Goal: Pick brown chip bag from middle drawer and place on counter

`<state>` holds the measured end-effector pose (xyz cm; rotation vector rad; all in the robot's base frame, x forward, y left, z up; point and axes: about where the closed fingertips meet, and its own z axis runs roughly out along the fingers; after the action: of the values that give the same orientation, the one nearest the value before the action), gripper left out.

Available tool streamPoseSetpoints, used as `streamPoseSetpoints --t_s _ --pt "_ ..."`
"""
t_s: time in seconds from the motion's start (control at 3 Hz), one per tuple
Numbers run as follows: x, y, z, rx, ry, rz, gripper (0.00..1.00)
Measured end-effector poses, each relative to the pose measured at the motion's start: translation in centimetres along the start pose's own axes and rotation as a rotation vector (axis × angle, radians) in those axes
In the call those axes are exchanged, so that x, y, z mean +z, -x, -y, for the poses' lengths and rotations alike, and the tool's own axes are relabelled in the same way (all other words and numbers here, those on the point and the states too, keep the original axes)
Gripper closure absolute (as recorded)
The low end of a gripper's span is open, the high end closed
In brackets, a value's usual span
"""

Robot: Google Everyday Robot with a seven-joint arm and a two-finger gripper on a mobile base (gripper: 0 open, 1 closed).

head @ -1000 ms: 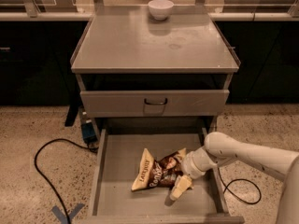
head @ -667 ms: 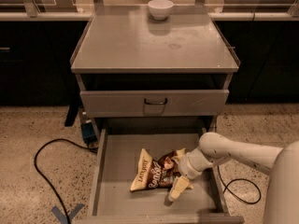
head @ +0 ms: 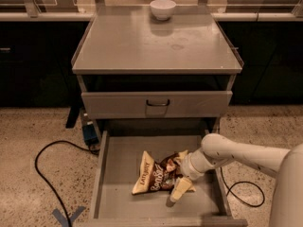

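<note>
1. One brown chip bag (head: 156, 176) lies flat on the floor of the open middle drawer (head: 116, 183). It sits right of centre, with its tan "LATE JULY" end to the left and its dark middle crumpled.
2. Low grey walls flank the bag on the left and right. The left wall is well apart from it and the right wall is nearer.
3. The gripper (head: 179, 190) is down inside the drawer at the bag's right end, at or just over its lower right corner. The pale arm (head: 241, 155) reaches in from the right, above the drawer's right wall.
4. Whether the jaws are open or closed on the bag cannot be told, because the wrist and the bag's folds overlap there.
5. Directly above the drawer's back sits the closed upper drawer (head: 157, 104) with its small dark handle.
6. Higher up is the grey bench (head: 156, 44), which carries a white bowl (head: 163, 8) at the middle of its far edge, well apart from the bag.
7. On the speckled floor, a black cable (head: 40, 174) loops to the left. A small blue object (head: 89, 132) sits by the cabinet's left leg, and a blue tape mark (head: 68, 216) lies at the lower left. A second cable (head: 244, 195) curls on the right.
8. The bag's right end is covered by the gripper. The back of the middle drawer is in shadow, and the arm runs off the picture's right edge.
</note>
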<state>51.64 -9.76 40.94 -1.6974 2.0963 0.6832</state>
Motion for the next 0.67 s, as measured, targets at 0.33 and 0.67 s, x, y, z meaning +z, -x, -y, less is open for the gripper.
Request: streamPoseSetpoints --t_s 0.33,0.67 --pt "-0.5 1.6 1.4 -0.040 -0.070 0.009 0.00" --pt "-0.2 2.8 2.1 -0.072 -0.099 0.014 0.00"
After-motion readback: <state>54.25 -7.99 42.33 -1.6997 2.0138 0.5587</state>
